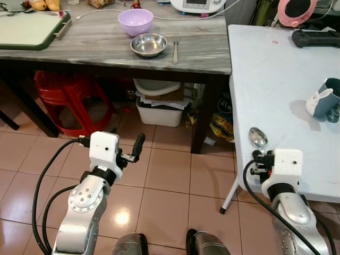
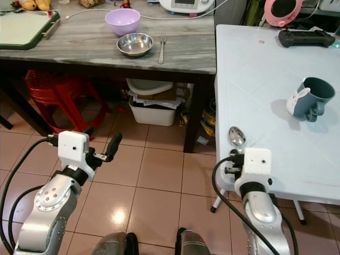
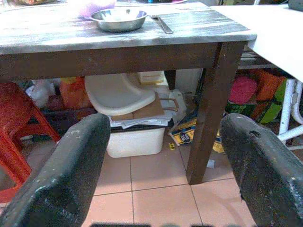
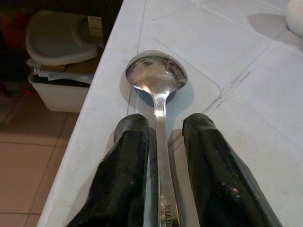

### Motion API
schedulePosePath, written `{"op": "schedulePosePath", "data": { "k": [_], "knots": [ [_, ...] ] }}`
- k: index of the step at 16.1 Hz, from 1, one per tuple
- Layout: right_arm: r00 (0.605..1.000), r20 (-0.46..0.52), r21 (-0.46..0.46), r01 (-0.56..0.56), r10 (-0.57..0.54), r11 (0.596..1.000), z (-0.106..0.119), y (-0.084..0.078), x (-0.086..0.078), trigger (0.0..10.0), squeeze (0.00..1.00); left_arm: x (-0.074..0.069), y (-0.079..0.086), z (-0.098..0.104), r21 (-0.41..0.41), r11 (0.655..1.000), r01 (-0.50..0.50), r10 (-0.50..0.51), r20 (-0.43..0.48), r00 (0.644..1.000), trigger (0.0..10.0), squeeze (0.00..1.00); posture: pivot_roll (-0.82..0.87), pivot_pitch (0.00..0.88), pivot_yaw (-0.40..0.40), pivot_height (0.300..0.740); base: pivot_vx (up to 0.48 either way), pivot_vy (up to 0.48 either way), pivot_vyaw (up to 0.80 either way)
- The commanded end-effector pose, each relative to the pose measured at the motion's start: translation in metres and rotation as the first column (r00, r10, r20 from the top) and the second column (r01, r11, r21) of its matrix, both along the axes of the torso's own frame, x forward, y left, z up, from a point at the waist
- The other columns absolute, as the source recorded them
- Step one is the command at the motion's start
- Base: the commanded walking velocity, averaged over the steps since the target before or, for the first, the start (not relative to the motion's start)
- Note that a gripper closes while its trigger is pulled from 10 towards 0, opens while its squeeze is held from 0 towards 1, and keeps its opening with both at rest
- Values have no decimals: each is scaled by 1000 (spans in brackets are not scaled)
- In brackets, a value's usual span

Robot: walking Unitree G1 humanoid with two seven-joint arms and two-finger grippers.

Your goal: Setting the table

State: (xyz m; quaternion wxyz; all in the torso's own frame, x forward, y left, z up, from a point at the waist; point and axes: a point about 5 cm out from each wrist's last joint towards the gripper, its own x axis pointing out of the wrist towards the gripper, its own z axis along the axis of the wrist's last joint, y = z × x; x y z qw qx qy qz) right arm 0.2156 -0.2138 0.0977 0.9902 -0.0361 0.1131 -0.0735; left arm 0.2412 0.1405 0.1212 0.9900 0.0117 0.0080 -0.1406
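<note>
Spoon (image 4: 157, 90): lies near the white table's (image 1: 276, 90) near-left edge, its handle running between the two black fingers (image 4: 127, 165) of the right gripper (image 4: 161, 156). The fingers stand narrowly apart, one close on each side of the handle; whether they press it cannot be told. The long axis runs from 6 to 12 o'clock in the head views, with the bowl at the 12 o'clock end, pointing away from the robot.

Left gripper (image 3: 161, 161): held over the tiled floor (image 1: 170, 170) at about 9 o'clock from the spoon, fingers spread wide and holding nothing.

Surroundings: a grey-and-white mug (image 2: 308, 96) stands on the white table at 2 o'clock from the spoon, well apart; a black controller (image 2: 305, 36) lies at the table's far edge. On the wooden table (image 1: 106, 48), at 11 o'clock, stand a purple bowl (image 1: 135, 21) and a steel bowl (image 1: 149, 44), with a fork (image 1: 175, 48) just beside the latter. A white bin (image 1: 156, 109) and a red stool (image 1: 71, 98) sit beneath.
</note>
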Motion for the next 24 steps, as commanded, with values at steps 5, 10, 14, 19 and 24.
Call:
{"op": "schedulePosePath", "data": {
  "k": [5, 10, 14, 19, 24],
  "knots": [
    [996, -90, 111, 11, -1, 994, -22, -8, -4, 10000, 847, -3, 1, 2, 21, 1000, 15, -15, 0, 1000, 10000, 0, 41, 152, 64, 740, 0, 0, 0],
    [991, -133, 133, -9, 27, 991, -31, -10, 0, 0, 0, -4, 6, 4, 37, 999, 11, -11, 1, 1000, 10000, 0, 58, 159, 69, 740, 0, 0, 0],
    [986, -166, 122, -14, 34, 992, -37, -7, -3, 0, 0, -4, 6, 4, 45, 999, 11, -11, 1, 1000, 10000, 0, 61, 159, 73, 740, 0, 0, 0],
    [976, -207, 13, -63, 64, 998, -42, -6, -7, 10000, 0, -4, 7, 6, 56, 998, 14, -15, 6, 1000, 10000, 0, 65, 161, 74, 740, 0, 0, 0],
    [972, -215, -109, -117, 92, 987, -41, -5, -7, 10000, 0, -5, 8, 7, 61, 998, 12, -13, 7, 1000, 10000, 0, 68, 162, 76, 740, 0, 0, 0]
  ]
}}
